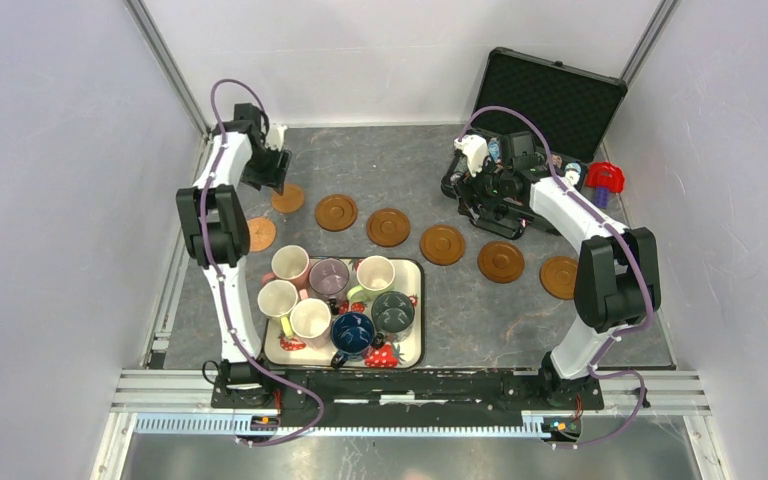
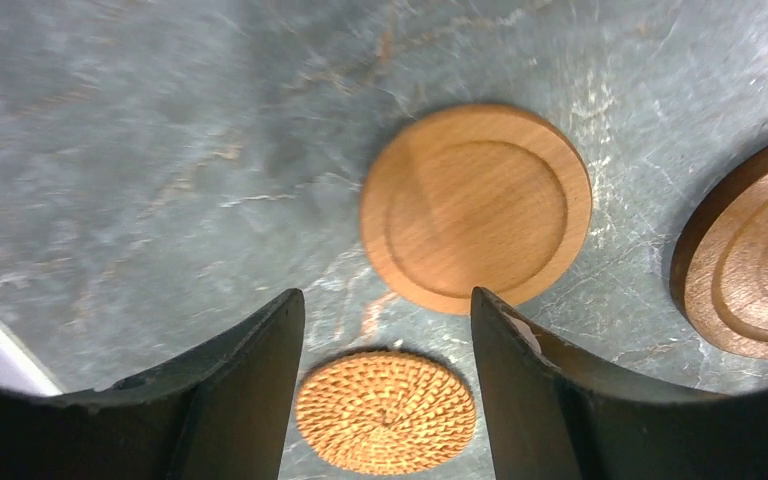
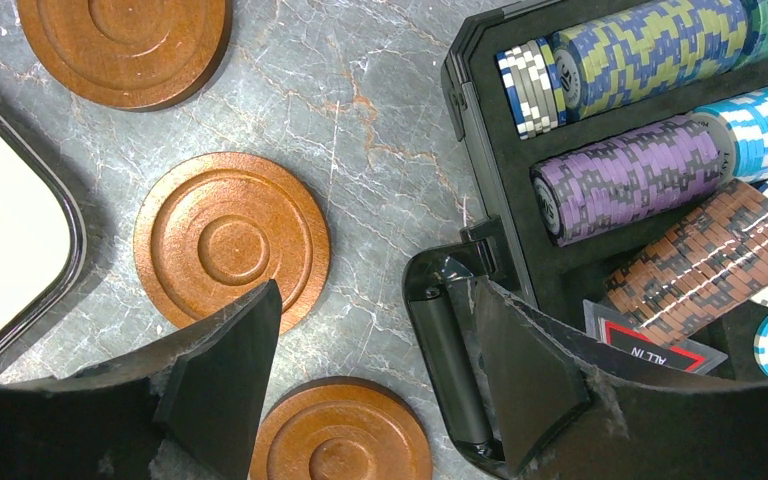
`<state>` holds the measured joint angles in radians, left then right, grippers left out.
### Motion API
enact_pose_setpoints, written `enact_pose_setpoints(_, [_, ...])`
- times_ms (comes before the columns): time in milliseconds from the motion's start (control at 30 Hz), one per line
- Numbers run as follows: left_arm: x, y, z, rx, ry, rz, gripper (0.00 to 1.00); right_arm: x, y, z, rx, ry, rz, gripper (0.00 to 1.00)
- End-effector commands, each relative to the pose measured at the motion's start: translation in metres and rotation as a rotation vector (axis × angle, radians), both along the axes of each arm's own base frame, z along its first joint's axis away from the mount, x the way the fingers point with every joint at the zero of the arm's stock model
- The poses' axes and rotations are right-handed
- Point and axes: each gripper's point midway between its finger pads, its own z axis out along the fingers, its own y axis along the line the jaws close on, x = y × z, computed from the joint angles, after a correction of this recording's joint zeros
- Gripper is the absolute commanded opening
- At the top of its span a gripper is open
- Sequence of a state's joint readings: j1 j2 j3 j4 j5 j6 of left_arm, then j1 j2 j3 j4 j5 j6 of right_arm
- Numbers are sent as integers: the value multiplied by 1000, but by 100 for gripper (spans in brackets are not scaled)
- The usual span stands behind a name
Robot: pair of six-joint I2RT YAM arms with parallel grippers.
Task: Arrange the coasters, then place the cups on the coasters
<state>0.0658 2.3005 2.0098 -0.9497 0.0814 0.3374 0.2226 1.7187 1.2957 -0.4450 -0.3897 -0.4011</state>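
– starting with the left gripper (image 2: 388, 300): how wide, and holding what?
– jaws well apart, empty, touching nothing. it hangs over the table (image 2: 110, 150). a woven coaster (image 2: 385, 410) shows in the gap. a light wooden coaster (image 2: 476, 205) lies just past the fingertips, with a dark coaster (image 2: 750, 260) beside it.
– right gripper (image 3: 375, 290)?
– also wide, nothing gripped. ringed brown coasters (image 3: 232, 240) lie under one finger's side. the handle (image 3: 450, 370) of the poker chip case (image 3: 520, 200) sits in the gap by the other finger; contact cannot be told.
– coasters overall?
– six in a slanting line (image 1: 442, 244) across the table, with the woven one nearer, by the left arm.
– cups (image 1: 329, 277)?
– seven, all crowded on the strawberry tray (image 1: 418, 345), none on a coaster.
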Motion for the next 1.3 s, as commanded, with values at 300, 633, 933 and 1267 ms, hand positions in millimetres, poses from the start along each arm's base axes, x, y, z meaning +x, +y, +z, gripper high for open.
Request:
enact_pose_setpoints(300, [-59,53,68,-26,-34,111,58,1,7,20,31,-44,20,77])
enact_pose_setpoints(633, [-97,48,22,-35,58,128,40,0,11,15,46,-25,18,77])
enact_pose_setpoints(933, [-99,59,-13,4,130,228,36,-2,7,18,26,-42,13,77])
enact_pose_setpoints(1267, [-55,97,-16,116,94,303,36,-1,4,20,3,-56,10,78])
